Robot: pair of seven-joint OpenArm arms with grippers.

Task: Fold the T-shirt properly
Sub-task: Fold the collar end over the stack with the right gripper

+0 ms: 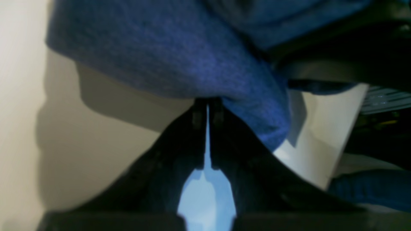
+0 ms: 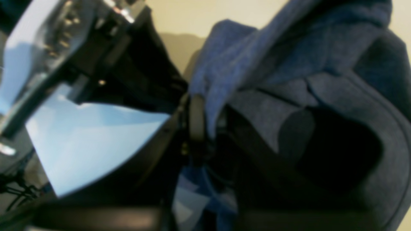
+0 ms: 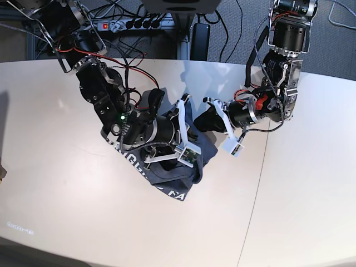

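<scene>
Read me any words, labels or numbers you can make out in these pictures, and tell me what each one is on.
"FA": white block letters on the T-shirt, at its lower edge in the base view; only these two read clearly.
More white letters run up the T-shirt's left edge under the right gripper: cut off, unreadable.
Faint marks on the table, lower left: too small to read.
Both wrist views: no text.
</scene>
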